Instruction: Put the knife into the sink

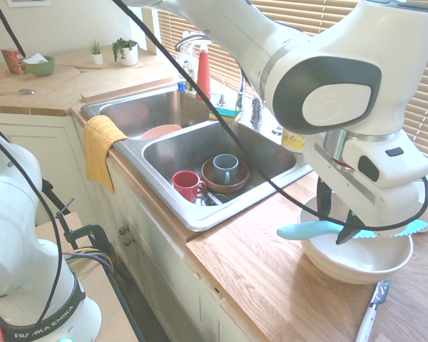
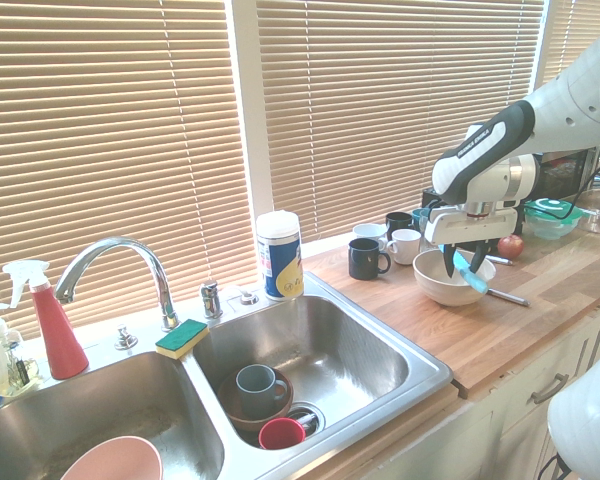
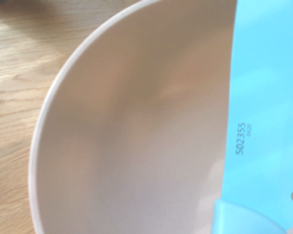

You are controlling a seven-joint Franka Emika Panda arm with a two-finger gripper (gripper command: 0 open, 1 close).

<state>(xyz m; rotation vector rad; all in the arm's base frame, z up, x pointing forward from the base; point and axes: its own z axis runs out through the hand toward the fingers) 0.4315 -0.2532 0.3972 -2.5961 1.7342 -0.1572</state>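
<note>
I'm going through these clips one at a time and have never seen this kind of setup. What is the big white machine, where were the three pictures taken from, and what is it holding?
The white machine is a robot arm ending in a two-finger gripper. Two pictures come from cameras standing in the kitchen on opposite sides of the arm; the third comes from a camera on its wrist, looking down from close by.

The gripper is shut on a turquoise knife, held level just over a white bowl on the wooden counter. In the wrist view the knife fills one side, with the bowl beneath.

Beside the bowl sits a double steel sink. Its nearer basin holds a red mug and a grey mug standing in a brown bowl.
</note>
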